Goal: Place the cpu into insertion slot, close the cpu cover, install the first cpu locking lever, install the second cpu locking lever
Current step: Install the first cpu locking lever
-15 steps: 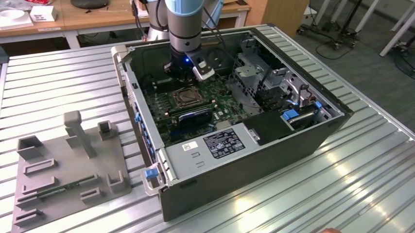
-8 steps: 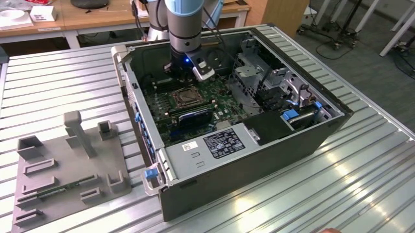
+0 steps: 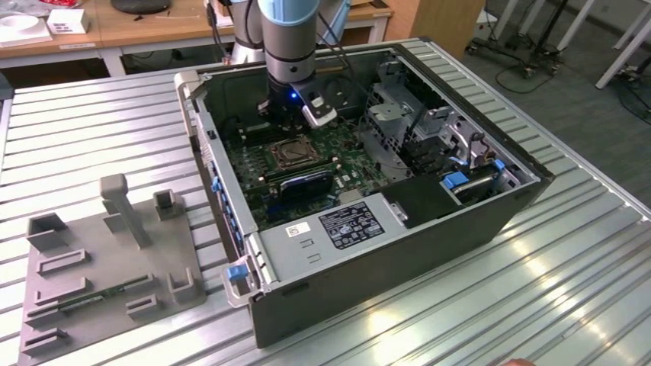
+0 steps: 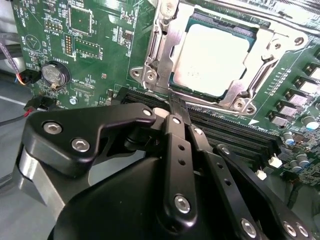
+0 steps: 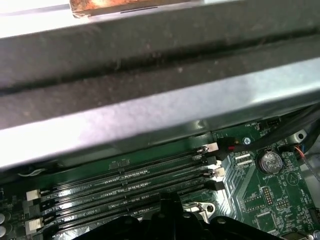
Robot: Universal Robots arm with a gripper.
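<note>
the arm [image 3: 290, 38] is seen reaching down into the open case [image 3: 407, 252], which stands on the slatted tabletop [image 3: 102, 130]. a grey fixture [image 3: 112, 259] is laid near the tabletop's edge at the exterior view's left, well apart from the case.

in the second wrist view, the cpu [image 4: 212, 60] is found seated in its socket on the board [image 4: 100, 50], pale top up. the cover [image 4: 165, 45] is laid flat around it, and the chip shows through its open centre. whether the levers are latched cannot be told.

the tool [image 4: 176, 107] is held narrow, its fingers [image 4: 177, 150] drawn together with nothing seen between them. its tip is placed at the socket's edge, just beside the cover's corner and over the memory slots [image 4: 235, 132]; whether metal is touched cannot be told.

a coin battery [image 4: 55, 74] is spotted on the board, apart from the socket. in the first wrist view, the same slots [image 5: 125, 185] are seen running in rows below the case's wall [image 5: 150, 115].
</note>
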